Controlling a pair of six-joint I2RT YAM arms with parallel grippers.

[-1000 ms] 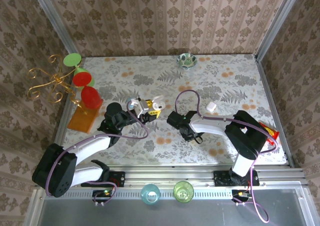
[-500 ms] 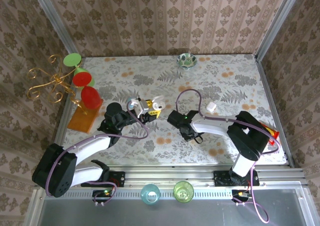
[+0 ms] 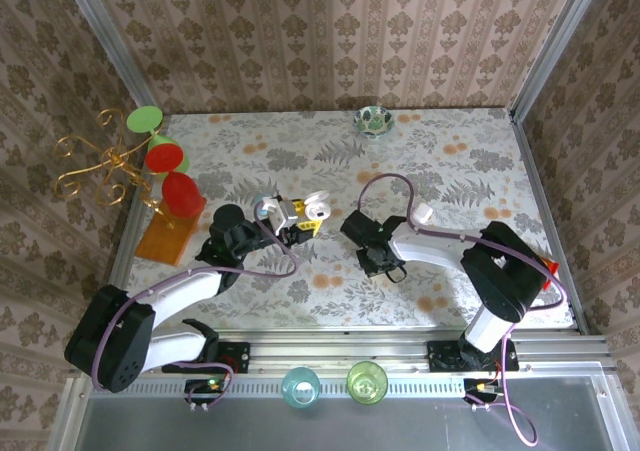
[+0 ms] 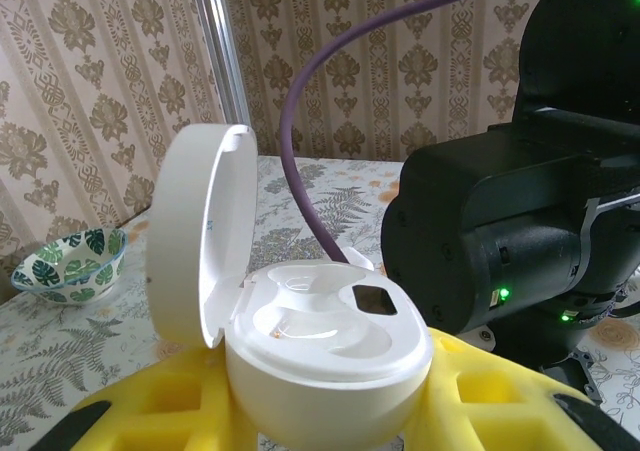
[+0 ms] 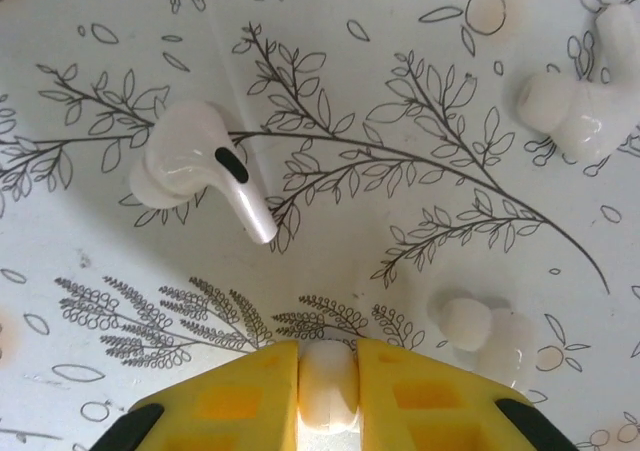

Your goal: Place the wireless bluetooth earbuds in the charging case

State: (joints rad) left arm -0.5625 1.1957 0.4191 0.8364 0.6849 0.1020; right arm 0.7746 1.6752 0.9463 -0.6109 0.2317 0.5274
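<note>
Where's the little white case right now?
Lid open, the case sits clamped in the left gripper, left of centre in the top view, facing the right arm.

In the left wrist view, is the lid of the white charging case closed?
No: the charging case, held in the left claw, has its lid standing open, hinged up at the left of the base.

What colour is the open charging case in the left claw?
The charging case is glossy white, clearest in left wrist view.
</note>
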